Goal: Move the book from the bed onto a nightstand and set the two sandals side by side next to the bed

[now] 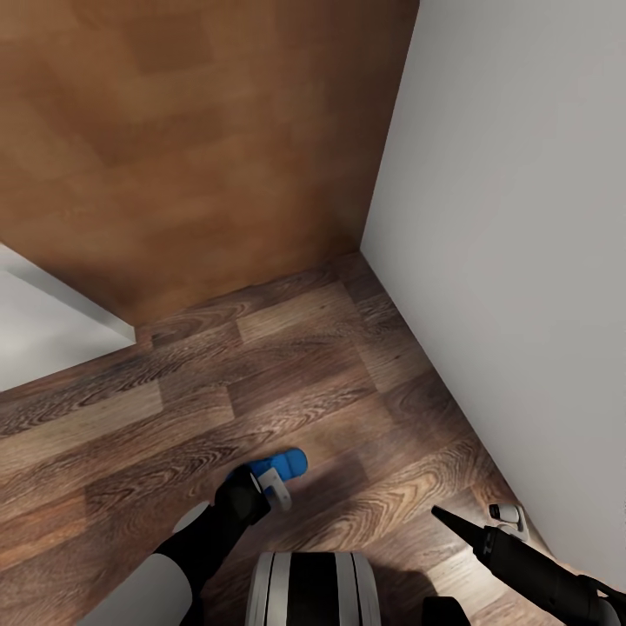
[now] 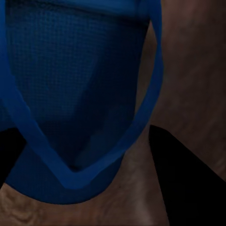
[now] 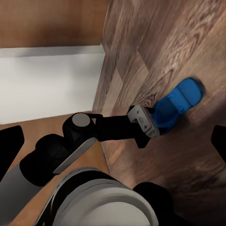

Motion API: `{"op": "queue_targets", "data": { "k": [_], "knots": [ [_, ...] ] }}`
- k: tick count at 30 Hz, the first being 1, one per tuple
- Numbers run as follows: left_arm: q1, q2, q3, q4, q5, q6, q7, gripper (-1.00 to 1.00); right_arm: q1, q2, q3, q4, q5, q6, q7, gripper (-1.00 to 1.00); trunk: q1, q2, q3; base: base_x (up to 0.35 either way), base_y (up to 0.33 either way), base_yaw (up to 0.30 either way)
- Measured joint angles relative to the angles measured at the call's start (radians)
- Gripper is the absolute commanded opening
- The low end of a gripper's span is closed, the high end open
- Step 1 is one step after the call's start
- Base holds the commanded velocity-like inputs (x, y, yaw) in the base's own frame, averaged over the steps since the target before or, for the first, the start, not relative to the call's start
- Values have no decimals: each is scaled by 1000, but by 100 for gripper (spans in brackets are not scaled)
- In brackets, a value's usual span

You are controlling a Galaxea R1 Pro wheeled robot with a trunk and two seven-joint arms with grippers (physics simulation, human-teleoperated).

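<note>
1. From the head camera I look down at a wood-plank floor [image 1: 287,382] in a corner. A white wall [image 1: 522,261] runs along the right, and a tall brown wooden panel [image 1: 191,148] stands ahead.
2. At the left edge sits a pale grey slab [image 1: 43,335]; I cannot tell what it belongs to.
3. One bright blue sandal [image 1: 283,465] lies on the floor just in front of my base, near the middle of the view.
4. My left gripper [image 1: 271,489] is down at the near end of that sandal, touching or almost touching it.
5. In the left wrist camera the sandal [image 2: 70,94] is very close, its thong strap [image 2: 141,117] forming a V. A dark finger [image 2: 183,183] shows on each side of it, so the fingers are spread around the sandal, not pressed onto it.
6. The right wrist camera looks across at the left gripper [image 3: 149,123] meeting the sandal [image 3: 181,101] on the floor.
7. My right gripper [image 1: 452,522] hangs low at the right, near the wall, well apart from the sandal. Its tip looks pointed, but I cannot tell whether the fingers are spread or together.
8. A small white fitting [image 1: 509,515] sits at the foot of the wall beside it.
</note>
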Motion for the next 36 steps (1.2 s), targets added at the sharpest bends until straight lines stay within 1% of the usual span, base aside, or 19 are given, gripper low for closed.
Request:
{"op": "queue_targets", "data": {
  "k": [12, 14, 16, 18, 19, 20, 21, 23, 25, 26, 27, 29, 30, 31, 32, 33, 34, 35, 36],
  "knots": [
    [0, 0, 0, 0, 1, 0, -1, -100, 0, 0, 0, 0, 0, 0, 0, 100, -5, 3, 46, 0, 0, 0],
    [0, 1, 4, 0, 6, -2, -1, -100, 0, 0, 0, 0, 0, 0, 0, 100, -6, 3, 54, 0, 0, 0],
    [0, 3, 20, 0, 37, -10, -1, -100, 0, 0, 0, 0, 0, 0, 0, 100, -7, 4, 62, 0, 0, 0],
    [0, 5, 50, 1, 102, -34, -4, -100, 0, 0, 0, 0, 0, 0, 0, 100, -8, 4, 70, 0, 0, 0],
    [0, 6, 64, 1, 143, -56, -3, -100, 0, 0, 0, 0, 0, 0, 0, 100, -9, 4, 74, 0, 0, 0],
    [0, 10, 77, 2, 198, -94, -4, -100, 0, 1, 0, 0, 0, 0, 0, 100, -9, 5, 77, 0, 0, 0],
    [0, 13, 80, 2, 214, -108, -5, -100, 0, 1, 0, 0, 0, 0, 0, 100, -9, 5, 81, 0, 0, 0],
    [0, 25, 87, 2, 261, -137, -5, -100, 0, 1, 0, 0, 0, 0, 0, 100, -10, 5, 89, 0, 0, 0],
    [1, 48, 90, 2, 352, -158, -4, -100, 0, 0, 0, 0, 0, 0, 0, 100, -11, 6, 97, 0, 0, 0],
    [2, 63, 93, 2, 418, -165, -6, -100, 0, 1, 0, 0, 0, 0, 0, 100, -12, 6, 101, 0, 0, 0],
    [2, 69, 93, 2, 447, -166, -7, -100, 0, 1, 0, 0, 0, 0, 0, 100, -12, 6, 101, 0, 0, 0],
    [3, 85, 103, 2, 560, -172, -7, -100, 0, 1, 0, 0, 0, 0, 0, 100, -12, 6, 101, 0, 0, 0],
    [4, 90, 108, 2, 592, -174, -8, -100, 0, 1, 0, 0, 0, 0, 0, 100, -12, 6, 101, 0, 0, 0],
    [5, 100, 120, 2, 649, -186, -6, -100, 0, 1, 0, 0, 0, 0, 0, 100, -12, 6, 101, 0, 0, 0],
    [6, 106, 128, 2, 677, -195, -10, -100, 0, 1, 0, 0, 0, 0, 0, 100, -12, 6, 101, 0, 0, 0],
    [10, 120, 145, 2, 747, -233, -9, -100, 0, 1, 0, 0, 0, 0, 0, 100, -12, 6, 101, 0, 0, 0],
    [12, 129, 155, 2, 805, -272, -13, -100, 0, 1, 0, 0, 0, 0, 0, 100, -12, 6, 101, 0, 0, 0],
    [15, 136, 165, 33, 852, -311, -16, -100, 0, 1, 1, 0, 0, 0, 0, 100, -12, 6, 101, 0, 0, 0],
    [15, 137, 170, 54, 866, -318, -17, -100, 0, 2, 1, 0, 0, 0, 0, 100, -12, 6, 101, 0, 0, 0]
  ]
}}
